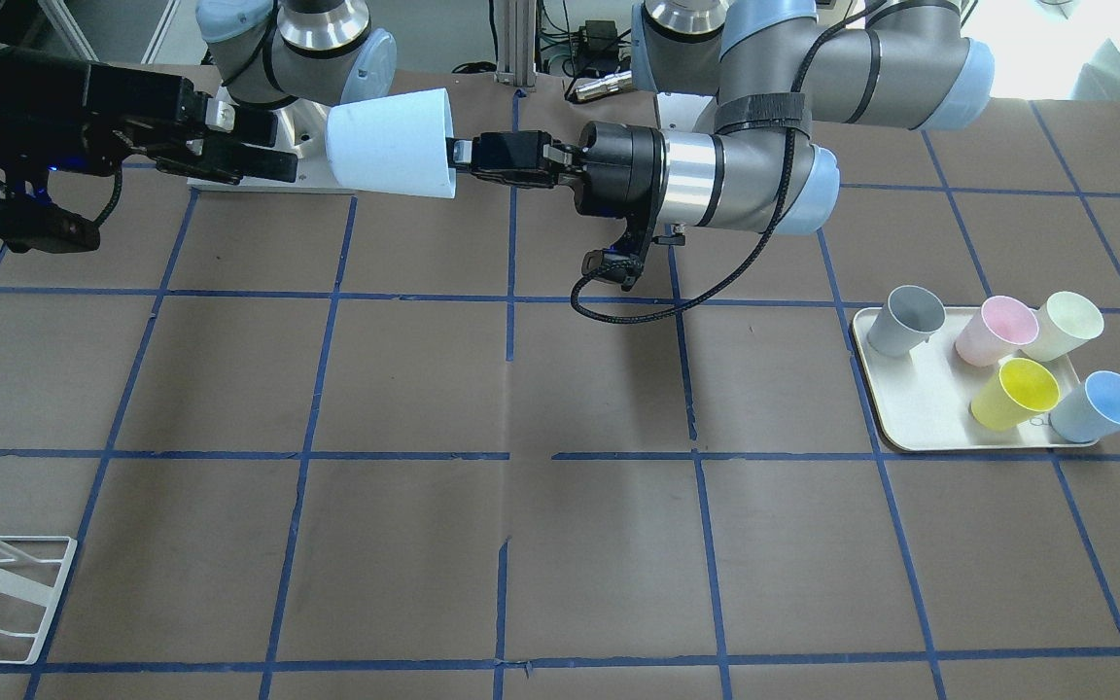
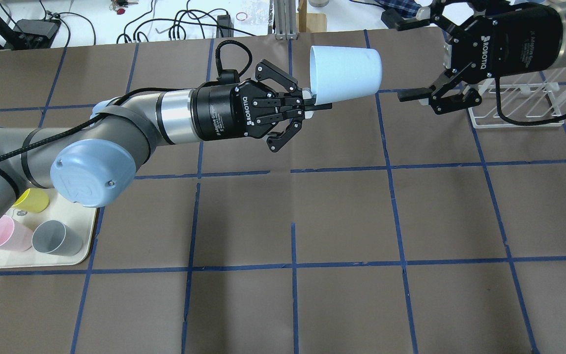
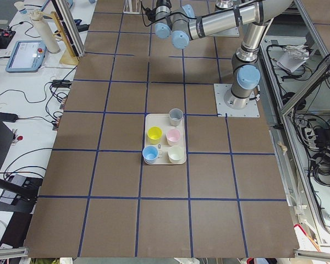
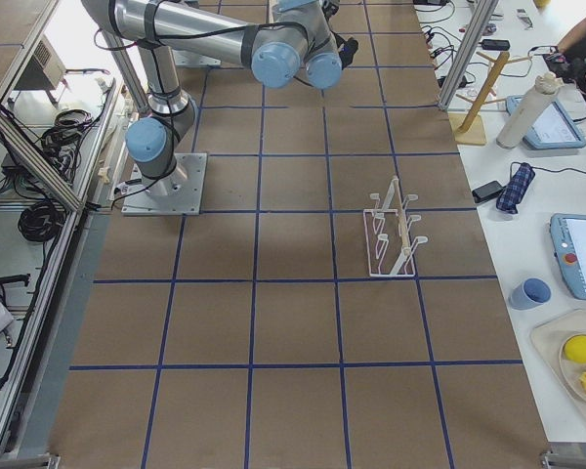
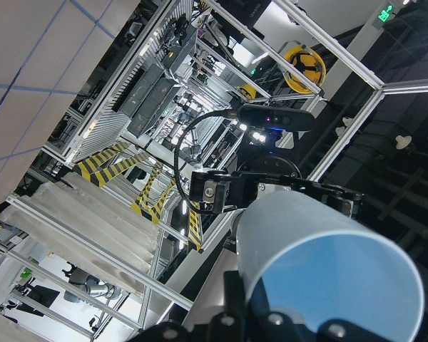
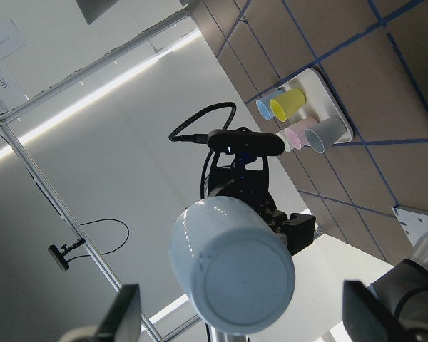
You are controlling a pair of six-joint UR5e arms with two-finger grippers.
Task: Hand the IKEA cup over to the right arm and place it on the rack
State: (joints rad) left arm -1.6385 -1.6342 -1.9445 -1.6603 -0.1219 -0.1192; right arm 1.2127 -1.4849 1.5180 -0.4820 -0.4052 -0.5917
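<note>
The pale blue IKEA cup (image 1: pixel 390 144) hangs on its side in the air above the table's robot side, with its base toward the right arm. My left gripper (image 2: pixel 315 104) is shut on the cup's rim, one finger inside it. The cup fills the lower right of the left wrist view (image 5: pixel 321 263). My right gripper (image 2: pixel 401 59) is open and empty, a short gap from the cup's base. In the right wrist view the base (image 6: pixel 235 274) sits between the spread fingers (image 6: pixel 125 313). The white wire rack (image 2: pixel 519 105) stands on the table on the robot's right.
A cream tray (image 1: pixel 910 428) on the robot's left holds a grey cup (image 1: pixel 903 321), a pink, a cream and a yellow one, and a second pale blue cup (image 1: pixel 1100 406). The brown table is marked with a grid of blue tape.
</note>
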